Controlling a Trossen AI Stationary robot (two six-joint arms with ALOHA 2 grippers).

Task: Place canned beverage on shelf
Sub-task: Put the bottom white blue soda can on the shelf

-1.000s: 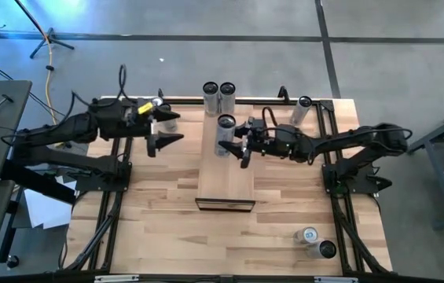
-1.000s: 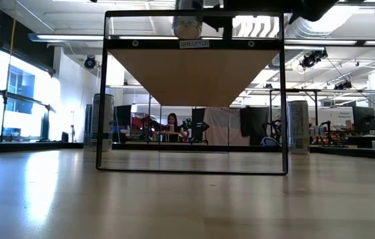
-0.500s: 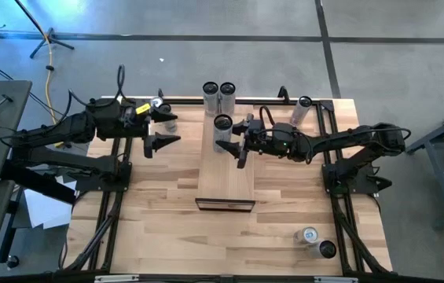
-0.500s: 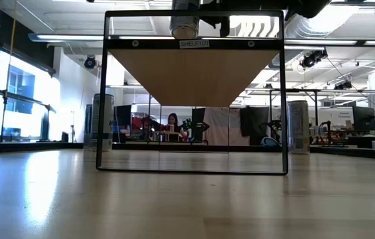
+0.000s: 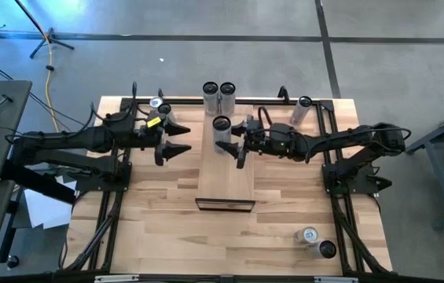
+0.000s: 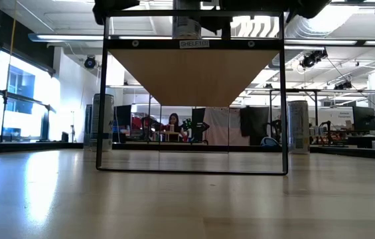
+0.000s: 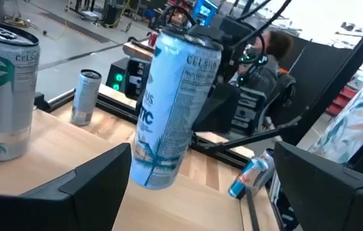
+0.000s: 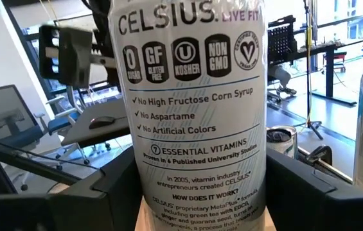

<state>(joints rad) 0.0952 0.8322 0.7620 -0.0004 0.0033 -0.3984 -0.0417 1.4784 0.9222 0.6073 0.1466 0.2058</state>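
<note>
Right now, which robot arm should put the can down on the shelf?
The right one. Its pincer already grips the can above the shelf, so it likely just needs to lower it. The left pincer is open, holds nothing and hangs beside the shelf.

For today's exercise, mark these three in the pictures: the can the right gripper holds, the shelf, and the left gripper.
held can (image 5: 222, 124), high view, on its round top.
shelf (image 5: 225, 182), high view, on its bare board.
left gripper (image 5: 181, 140), high view, midway between the fingers.
</note>
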